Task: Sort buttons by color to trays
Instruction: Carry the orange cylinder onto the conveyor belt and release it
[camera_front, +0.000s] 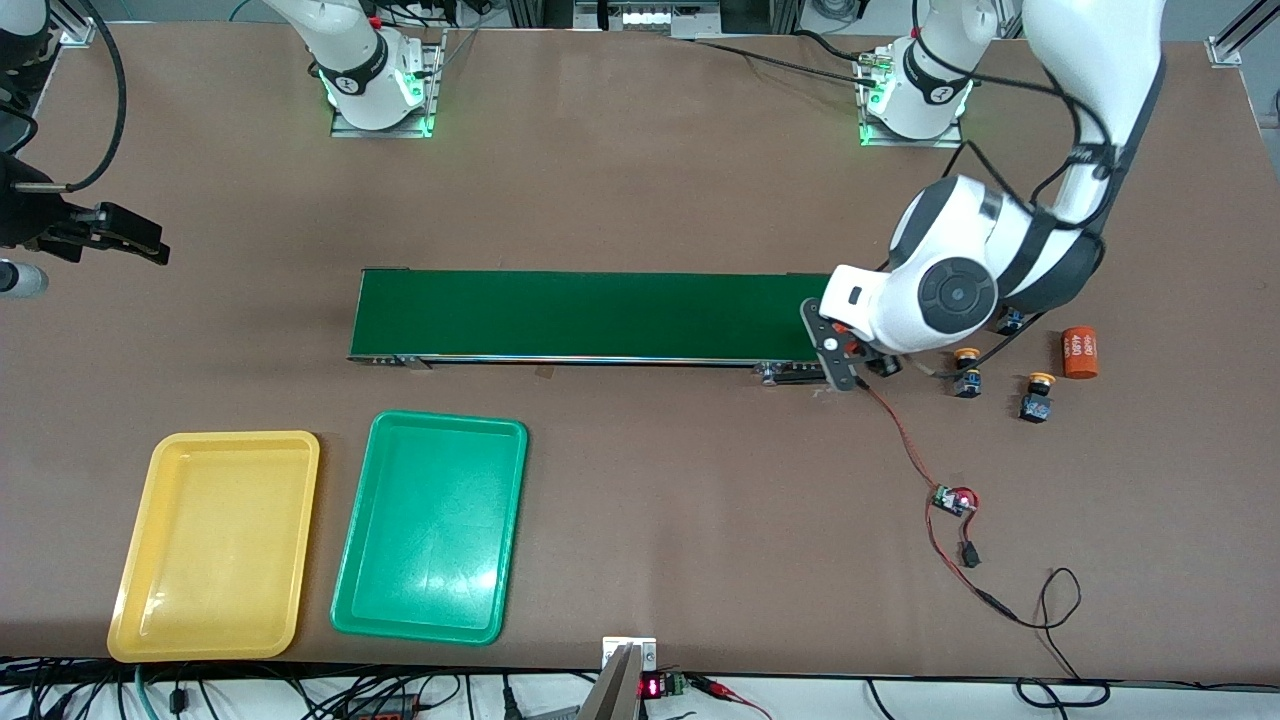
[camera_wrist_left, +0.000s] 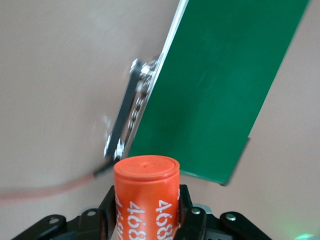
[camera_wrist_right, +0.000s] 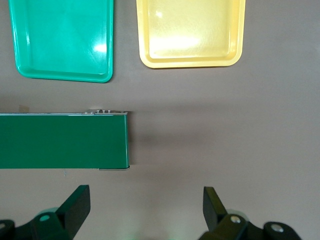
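My left gripper (camera_wrist_left: 146, 202) is shut on an orange cylinder with white print (camera_wrist_left: 146, 192), over the table by the conveyor belt's (camera_front: 590, 315) end toward the left arm. In the front view the white wrist (camera_front: 905, 305) hides this gripper. Two yellow-capped buttons (camera_front: 966, 372) (camera_front: 1037, 397) stand on the table beside that wrist. A dark button body (camera_front: 1012, 322) peeks out by the arm; no green caps show. The yellow tray (camera_front: 215, 545) and green tray (camera_front: 432, 527) lie empty near the front camera. My right gripper (camera_wrist_right: 146, 200) is open and empty, waiting at the right arm's end (camera_front: 140, 240).
A second orange cylinder (camera_front: 1080, 352) lies on the table beside the yellow-capped buttons. A red wire runs from the belt's end to a small circuit board (camera_front: 952, 499), with a black cable (camera_front: 1050, 600) nearer the front camera.
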